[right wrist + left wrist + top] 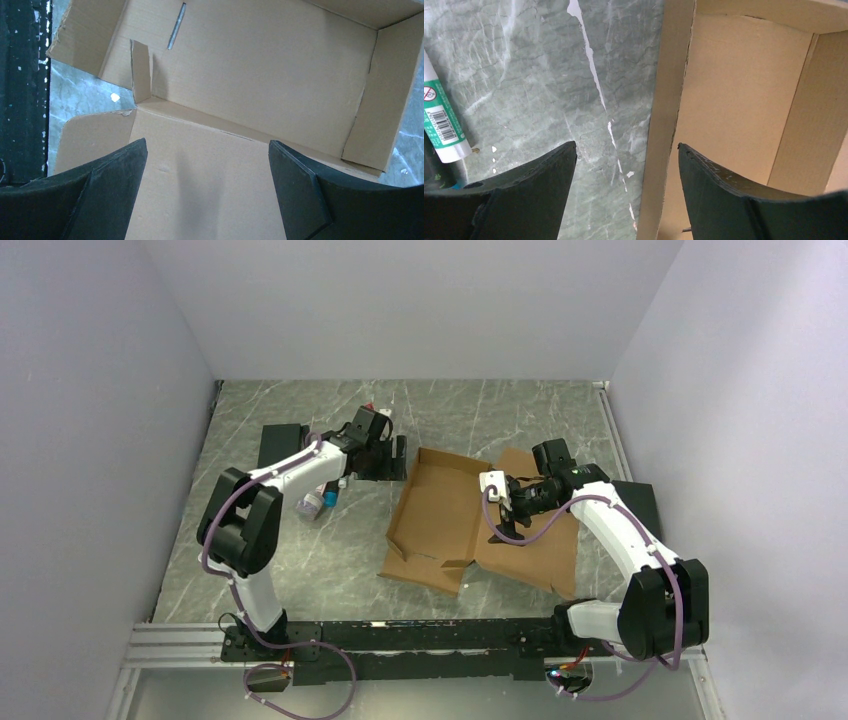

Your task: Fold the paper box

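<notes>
One plain brown corrugated cardboard paper box (470,525) lies in the middle of the grey-green marbled table (320,570), tray walls partly raised, lid panel flat. The left gripper (626,146) is spread, a tray wall's edge between its jaws; the right gripper (207,143) hangs wide open above the lid. A white green-labelled tube (441,120) lies beside the left gripper
</notes>
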### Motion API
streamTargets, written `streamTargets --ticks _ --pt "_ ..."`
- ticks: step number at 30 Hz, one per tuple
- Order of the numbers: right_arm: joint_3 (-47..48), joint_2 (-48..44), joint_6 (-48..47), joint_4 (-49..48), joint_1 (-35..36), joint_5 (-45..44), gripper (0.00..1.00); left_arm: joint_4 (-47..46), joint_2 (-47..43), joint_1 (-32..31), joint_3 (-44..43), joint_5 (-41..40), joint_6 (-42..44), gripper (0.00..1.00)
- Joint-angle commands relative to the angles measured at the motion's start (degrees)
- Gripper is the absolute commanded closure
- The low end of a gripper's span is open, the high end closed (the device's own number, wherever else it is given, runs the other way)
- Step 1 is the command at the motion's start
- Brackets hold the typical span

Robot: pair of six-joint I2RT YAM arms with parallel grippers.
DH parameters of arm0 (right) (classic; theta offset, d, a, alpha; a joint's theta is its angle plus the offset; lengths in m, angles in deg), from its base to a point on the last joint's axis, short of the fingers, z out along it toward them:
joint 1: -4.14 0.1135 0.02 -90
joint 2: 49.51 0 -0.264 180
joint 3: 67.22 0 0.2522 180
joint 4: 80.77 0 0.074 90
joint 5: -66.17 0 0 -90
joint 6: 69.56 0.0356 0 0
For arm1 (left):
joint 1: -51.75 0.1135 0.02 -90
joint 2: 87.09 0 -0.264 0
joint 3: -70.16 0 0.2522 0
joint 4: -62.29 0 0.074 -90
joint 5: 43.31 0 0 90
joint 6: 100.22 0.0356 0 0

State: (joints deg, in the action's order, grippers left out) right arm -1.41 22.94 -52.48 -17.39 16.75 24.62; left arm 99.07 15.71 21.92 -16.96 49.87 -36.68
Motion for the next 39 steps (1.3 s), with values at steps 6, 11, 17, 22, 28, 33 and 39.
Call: streamTargets --ticks 6,11,17,22,28,33,39 --pt "0.1 -0.1 -1.6 -0.5 0.1 1.0 0.05 -0.5 1.4 -0.1 -3.2 2.2 5.9 0.20" --pt "0.2 -0.1 -1.8 -0.4 0.1 1.2 0.05 -2.2 0.4 0.1 -1.8 2.3 5.6 0.17" --pt "0.2 -0.2 -2.0 -0.1 0.1 1.2 0.05 -5.3 -0.9 2.9 -0.1 6.1 3.5 0.01" --pt "0.2 -0.2 -2.0 -0.1 0.1 1.3 0.05 -6.8 -0.9 5.4 0.0 10.7 2.2 0.02" --pt "0.3 -0.1 -2.2 0.2 0.2 1.6 0.05 -5.2 0.6 5.4 -2.5 10.4 2.0 0.04" --pt "0.2 -0.1 -2.2 0.2 0.2 1.5 0.05 -2.8 1.5 5.3 -4.3 8.8 2.4 0.04" --pt "0.2 -0.1 -2.2 0.2 0.1 1.5 0.05 3.2 3.6 2.2 -9.4 1.2 4.6 0.04"
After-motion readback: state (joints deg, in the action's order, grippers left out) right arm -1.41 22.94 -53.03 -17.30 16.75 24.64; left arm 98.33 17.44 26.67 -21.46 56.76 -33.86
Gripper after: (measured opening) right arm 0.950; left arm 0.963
